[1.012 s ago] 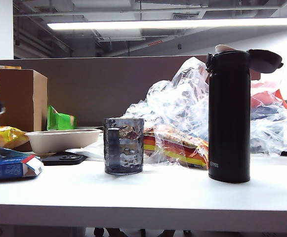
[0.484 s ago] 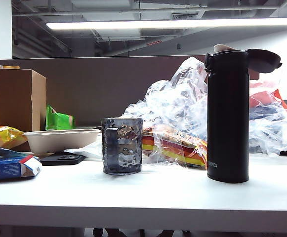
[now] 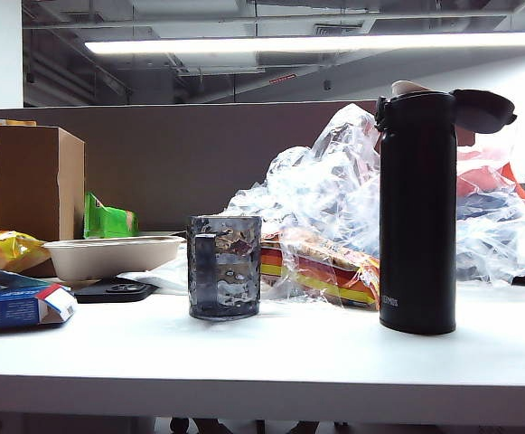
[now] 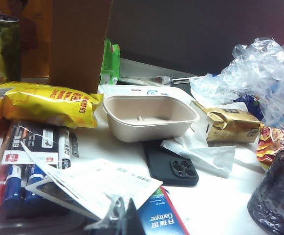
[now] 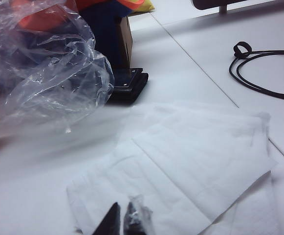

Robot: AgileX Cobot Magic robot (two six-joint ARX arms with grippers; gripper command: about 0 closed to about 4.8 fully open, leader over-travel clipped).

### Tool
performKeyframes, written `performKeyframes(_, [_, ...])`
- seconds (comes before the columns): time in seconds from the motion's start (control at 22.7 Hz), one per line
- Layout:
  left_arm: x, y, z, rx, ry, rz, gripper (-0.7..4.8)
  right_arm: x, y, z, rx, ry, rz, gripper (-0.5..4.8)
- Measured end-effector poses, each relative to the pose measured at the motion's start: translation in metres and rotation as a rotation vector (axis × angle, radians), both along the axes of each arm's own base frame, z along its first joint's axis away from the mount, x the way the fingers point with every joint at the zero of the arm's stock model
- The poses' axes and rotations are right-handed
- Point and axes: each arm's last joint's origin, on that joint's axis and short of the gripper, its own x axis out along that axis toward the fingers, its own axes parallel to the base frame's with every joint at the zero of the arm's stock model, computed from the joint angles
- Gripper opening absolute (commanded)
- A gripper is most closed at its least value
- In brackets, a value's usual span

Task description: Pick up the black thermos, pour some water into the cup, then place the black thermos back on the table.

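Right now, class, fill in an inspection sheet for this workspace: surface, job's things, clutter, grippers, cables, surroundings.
Surface: white table, flat, crowded toward the back.
Job's things: black thermos upright on the right, flip lid open; cup upright to its left, apart from it.
Clutter: beige bowl, black phone, yellow snack bag, marker pack, crumpled clear plastic, cardboard box, white tissues.
Grippers: left gripper shut, empty, over the marker side; right gripper shut, empty, over the tissues. Neither shows in the exterior view.
Cables: black cable looped on the table.
Surroundings: grey partition, ceiling strip light.
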Motion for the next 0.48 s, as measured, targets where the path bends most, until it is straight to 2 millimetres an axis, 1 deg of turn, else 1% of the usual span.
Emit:
performKeyframes(0.31, [0.0003, -0.001, -0.0002, -0.001, 0.003, 0.01, 0.01, 0.0, 0.0, 0.0, 0.0, 0.0, 0.0, 0.22])
performKeyframes(0.48, [0.0013, -0.004, -0.0014, 0.002, 0.015, 0.121, 0.01, 0.0, 0.0, 0.0, 0.0, 0.0, 0.0, 0.22])
